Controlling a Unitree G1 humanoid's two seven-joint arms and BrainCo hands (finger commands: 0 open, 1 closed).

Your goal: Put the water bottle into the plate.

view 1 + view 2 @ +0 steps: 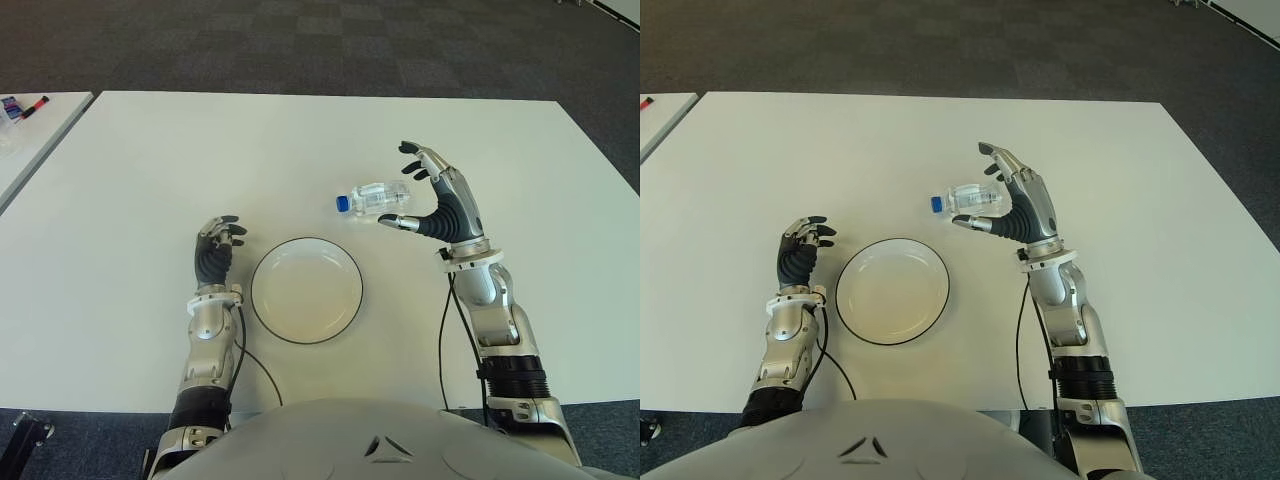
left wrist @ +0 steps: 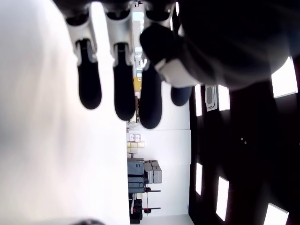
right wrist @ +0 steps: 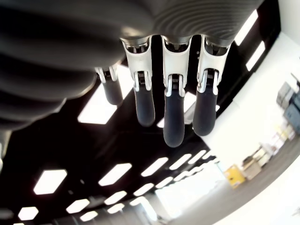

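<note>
White surface [image 1: 150,180] over dark carpet | water bottle [image 1: 375,198] lies sideways beyond plate [image 1: 306,289]: light, smooth, prone to roll; grip mid-body | right hand [image 1: 432,195] spread wide beside it, empty | left hand [image 1: 216,250] left of plate, relaxed, empty

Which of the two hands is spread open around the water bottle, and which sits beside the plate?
The right hand is open beside the lying water bottle, not gripping it. The left hand, fingers relaxed, shows left of the plate.
</note>
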